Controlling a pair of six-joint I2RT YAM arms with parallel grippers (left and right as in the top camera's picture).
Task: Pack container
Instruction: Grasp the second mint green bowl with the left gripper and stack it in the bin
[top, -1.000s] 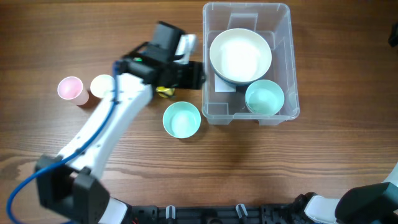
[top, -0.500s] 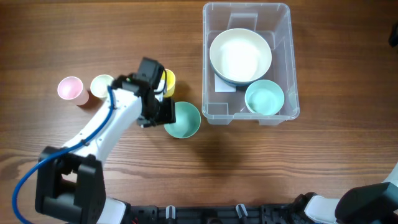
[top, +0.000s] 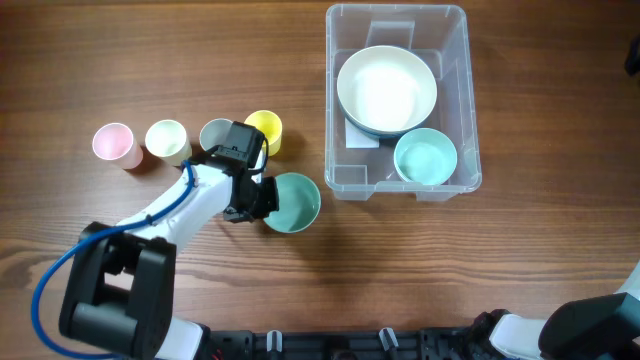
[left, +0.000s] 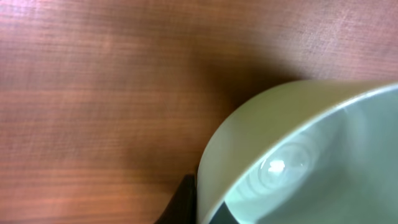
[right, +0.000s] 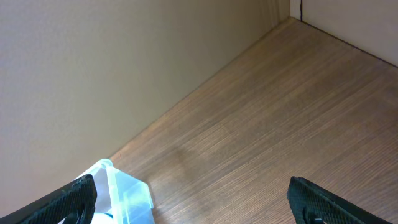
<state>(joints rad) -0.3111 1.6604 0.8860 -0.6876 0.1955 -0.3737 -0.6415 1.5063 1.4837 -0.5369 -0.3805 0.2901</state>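
On the desk (top: 500, 270), the container (top: 350, 172) stands far right, holding a white bowl (top: 386, 90) at its far end and a small green bowl (top: 425, 158) in its near right corner. Just left of it sits a loose green bowl (top: 295, 202) with the left gripper (top: 262, 198) clamped on its left rim. Farther left stand a yellow cup (top: 263, 129), grey cup (top: 215, 135), cream cup (top: 167, 139) and pink cup (top: 113, 142) in a row, while the right gripper (right: 193, 196) is spread wide, empty.

Bowl (top: 298, 200) left of container (top: 397, 9)
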